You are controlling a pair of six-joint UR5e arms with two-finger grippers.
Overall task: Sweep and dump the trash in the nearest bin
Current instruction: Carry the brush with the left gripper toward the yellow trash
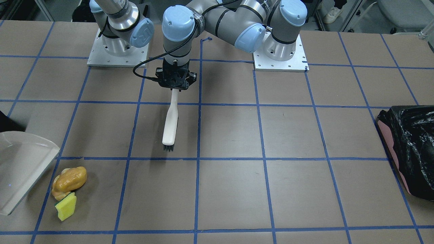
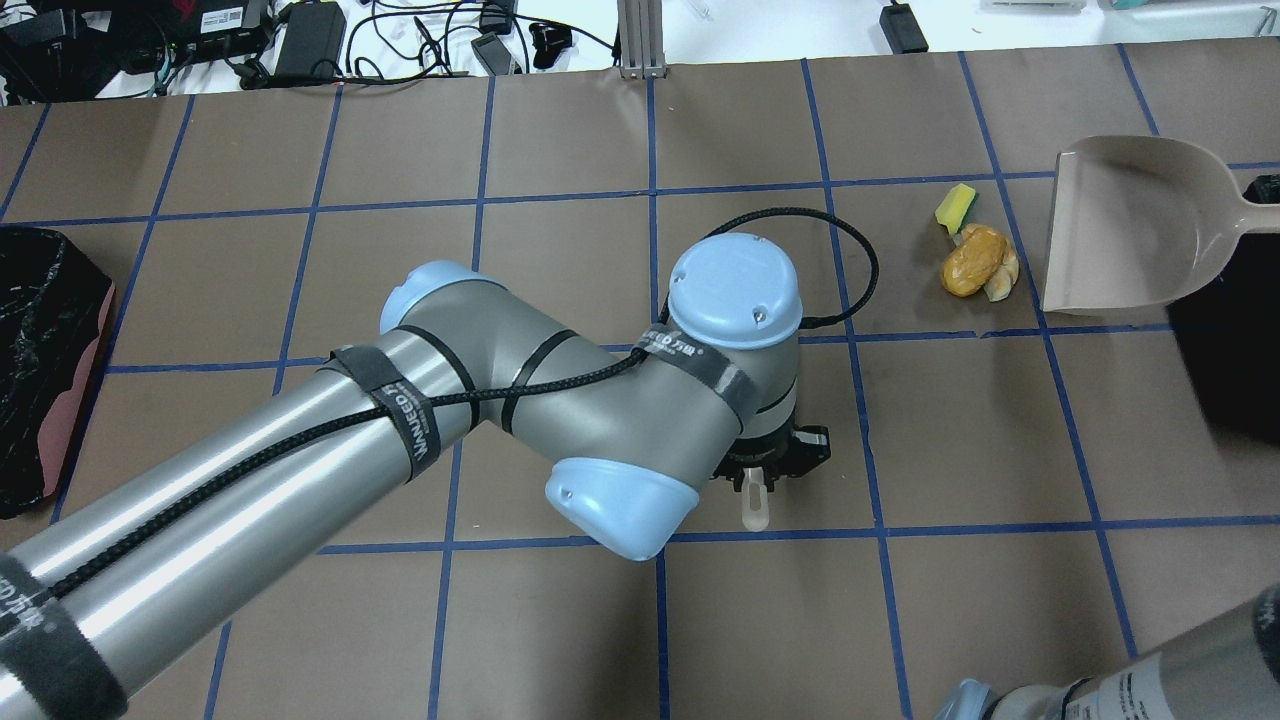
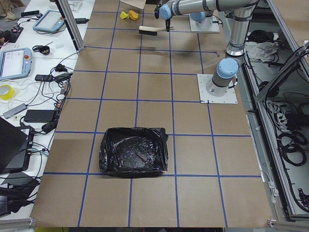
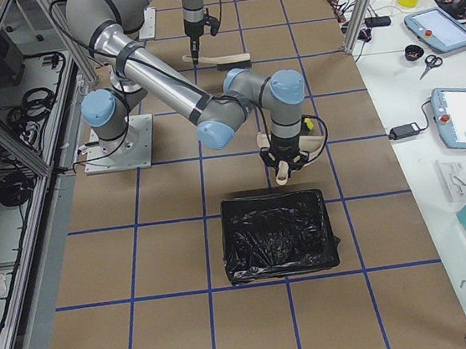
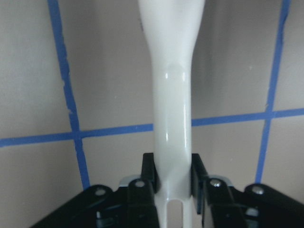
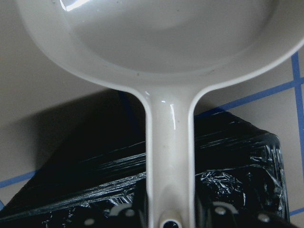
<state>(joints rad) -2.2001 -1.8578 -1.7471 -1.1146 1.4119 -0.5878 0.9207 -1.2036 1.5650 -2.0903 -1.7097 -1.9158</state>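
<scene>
Trash: I see the bun point(image 1: 70, 179) lying against the croissant point(image 1: 57, 195), with the sponge point(image 1: 66, 206) just beside them, all on the table point(image 1: 237, 189) near the dustpan's mouth.
Dustpan point(image 1: 20, 169): the right gripper point(image 6: 170, 214) clamps its handle, above a black bin point(image 6: 237, 161).
Brush point(image 1: 170, 122): well apart from the trash, near the table's middle.
Left gripper point(image 1: 175, 87): closed on the brush handle.
</scene>
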